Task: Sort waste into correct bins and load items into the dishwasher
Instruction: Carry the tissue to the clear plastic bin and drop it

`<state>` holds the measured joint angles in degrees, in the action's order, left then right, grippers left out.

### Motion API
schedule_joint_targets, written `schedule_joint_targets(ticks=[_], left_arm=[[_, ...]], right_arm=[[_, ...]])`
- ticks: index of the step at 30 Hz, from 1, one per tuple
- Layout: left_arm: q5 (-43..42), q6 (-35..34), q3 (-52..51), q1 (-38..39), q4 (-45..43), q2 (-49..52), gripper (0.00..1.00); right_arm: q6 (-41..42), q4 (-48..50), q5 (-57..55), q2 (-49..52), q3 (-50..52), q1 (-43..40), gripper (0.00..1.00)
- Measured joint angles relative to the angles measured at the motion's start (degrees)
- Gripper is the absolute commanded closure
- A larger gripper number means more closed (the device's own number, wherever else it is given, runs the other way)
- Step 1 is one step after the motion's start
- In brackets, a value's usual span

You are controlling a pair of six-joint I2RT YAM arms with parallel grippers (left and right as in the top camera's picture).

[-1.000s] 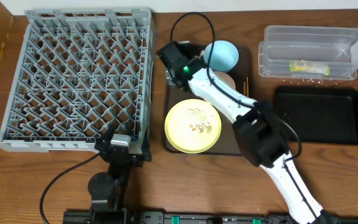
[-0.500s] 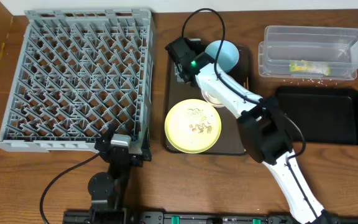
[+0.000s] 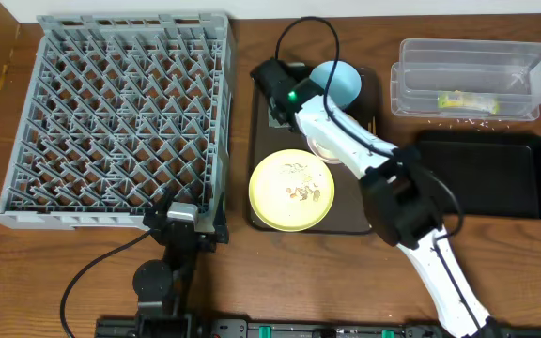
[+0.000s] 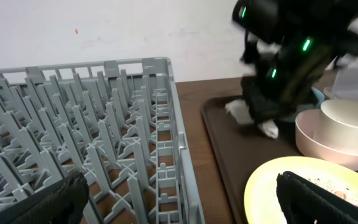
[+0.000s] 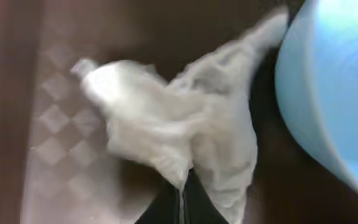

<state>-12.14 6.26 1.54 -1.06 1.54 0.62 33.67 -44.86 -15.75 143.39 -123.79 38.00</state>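
My right gripper (image 3: 275,96) is down at the far left corner of the brown serving tray (image 3: 260,150). In the right wrist view its jaws (image 5: 182,202) are shut on a fold of the crumpled white napkin (image 5: 166,124), right beside the light blue bowl (image 5: 334,93) (image 3: 338,83). The yellow-green plate (image 3: 292,190) with crumbs (image 3: 299,193) lies at the tray's front. A pale cup (image 4: 350,124) stands in the white bowl (image 4: 328,148). My left gripper (image 4: 182,199) is open and empty, raised at the front right corner of the grey dish rack (image 3: 120,122).
At the back right is the clear tub (image 3: 472,56) holding a green-and-orange wrapper (image 3: 468,99), with crumbs on the table just in front of it. The black tray (image 3: 482,174) lies in front of the tub. My right arm stretches diagonally across the serving tray.
The right gripper shifted a little right along the tray's far end onto the napkin and went from open to shut on it. The left arm stayed still.
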Motion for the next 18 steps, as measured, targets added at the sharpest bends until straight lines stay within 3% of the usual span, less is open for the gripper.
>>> schedule_joint_targets(ticks=[11, 18], left_arm=[[0.0, 0.0, 0.0, 0.0, 0.0, 0.0, 0.02], [0.0, 0.0, 0.0, 0.0, 0.0, 0.0, 0.02]], right_arm=[[1.2, -1.9, -2.2, -22.9, -2.5, -7.6, 0.98], [12.3, -12.4, -3.4, -23.1, -2.5, -20.3, 0.98]])
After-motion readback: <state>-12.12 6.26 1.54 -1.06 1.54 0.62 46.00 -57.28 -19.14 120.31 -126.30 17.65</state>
